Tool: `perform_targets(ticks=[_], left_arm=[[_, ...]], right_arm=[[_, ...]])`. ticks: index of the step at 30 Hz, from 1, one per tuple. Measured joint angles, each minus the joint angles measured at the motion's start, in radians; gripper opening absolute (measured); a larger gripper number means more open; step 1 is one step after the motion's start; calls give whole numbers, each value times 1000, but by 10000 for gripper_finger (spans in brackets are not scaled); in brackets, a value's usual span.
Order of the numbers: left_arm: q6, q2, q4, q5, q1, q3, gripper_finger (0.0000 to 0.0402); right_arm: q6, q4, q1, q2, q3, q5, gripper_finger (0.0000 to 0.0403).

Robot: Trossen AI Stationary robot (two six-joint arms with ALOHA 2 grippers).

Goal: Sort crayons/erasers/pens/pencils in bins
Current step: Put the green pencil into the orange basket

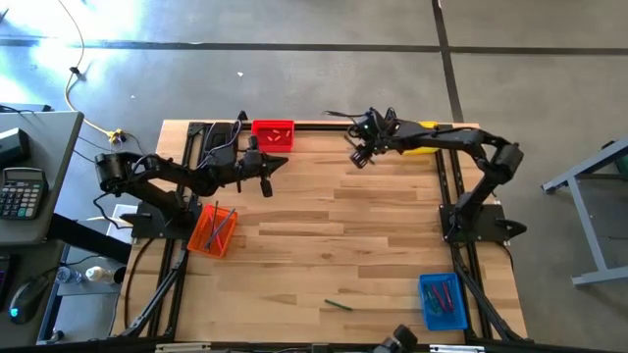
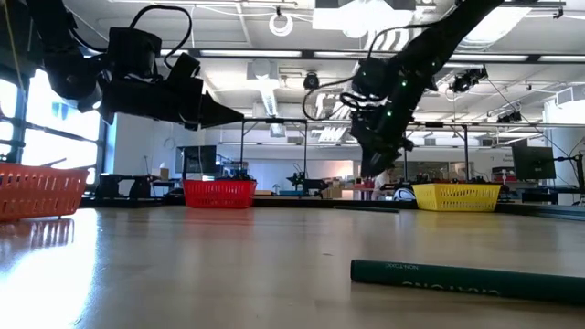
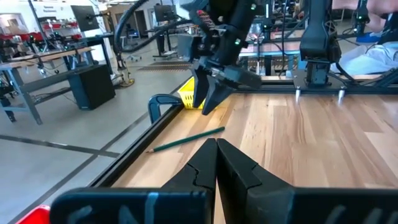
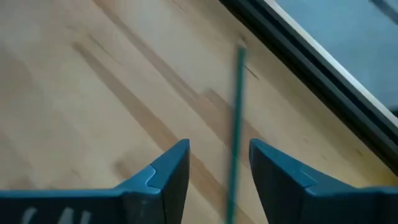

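A green pencil [image 4: 235,130] lies flat on the wood along the table's far edge [image 3: 186,140]. My right gripper [image 4: 219,165] hangs open above it, slanting down, one finger on each side of the pencil and touching nothing; it also shows in the high view [image 1: 357,158] and the low view [image 2: 373,164]. My left gripper [image 3: 216,155] is shut and empty, held level above the table beside the red bin [image 1: 273,134]. A green crayon [image 1: 339,305] lies near the front edge [image 2: 466,277].
The yellow bin [image 1: 424,126] stands at the far edge behind my right arm. The orange bin [image 1: 213,230], at the left, holds sticks. The blue bin [image 1: 444,299], at the near right, holds sticks too. A black rail [image 3: 155,124] runs along the far edge beside the pencil.
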Motion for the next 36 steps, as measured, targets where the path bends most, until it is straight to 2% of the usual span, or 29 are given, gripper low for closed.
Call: perform_targets(ticks=[5,17,26,36], left_arm=[[0,0,-1,0,0,0,0],[-1,0,-1,0,0,0,0],[-10,0,-1,0,-2,0,0],[-33,0,-4,1,-2,0,0]], right_arm=[[6,-41,-38,10,-29,-10,157],[34,54,-44,10,-183,-31,123],[46,130,-45,29,-225,-34,104],[32,145,-44,56,-225,-28,53]])
